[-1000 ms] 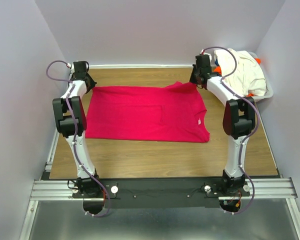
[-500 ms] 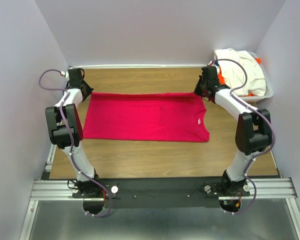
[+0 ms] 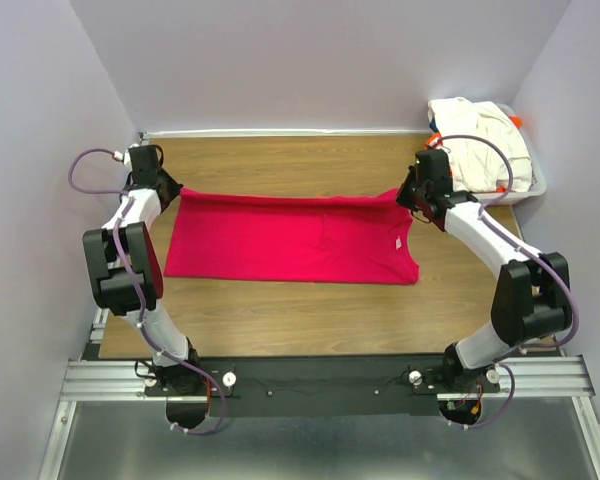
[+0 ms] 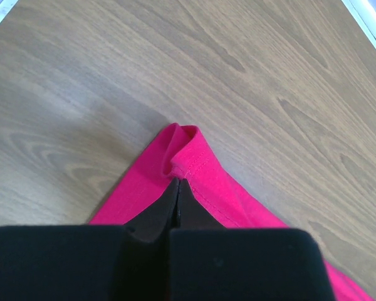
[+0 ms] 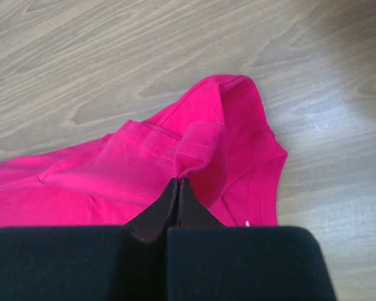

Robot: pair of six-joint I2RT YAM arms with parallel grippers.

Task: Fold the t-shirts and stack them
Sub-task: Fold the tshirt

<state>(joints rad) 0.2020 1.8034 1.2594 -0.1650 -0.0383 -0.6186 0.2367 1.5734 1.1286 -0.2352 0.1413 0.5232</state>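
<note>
A crimson-pink cloth t-shirt [image 3: 290, 240] lies spread across the middle of the brown wooden table [image 3: 310, 320], with the left gripper [image 3: 172, 190] at its upper-left corner and the right gripper [image 3: 406, 196] at its upper-right. In the frame's upper right, a white plastic basket [image 3: 539, 184] holds a cream-white t-shirt [image 3: 480, 140], seemingly atop an orange one [image 3: 517, 121].

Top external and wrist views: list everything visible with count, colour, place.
pink t-shirt: 1, crimson-pink, spread across mid-table
cream t-shirt: 1, cream-white, heaped in basket
orange cloth: count unclear, orange, peeking from under cream t-shirt
basket: 1, white, far right corner
table: 1, brown wood, beneath all
left arm: 1, white-black, left side, jaws shut on pink t-shirt's far left corner
right arm: 1, white-black, right side, jaws shut on its far right corner
</note>
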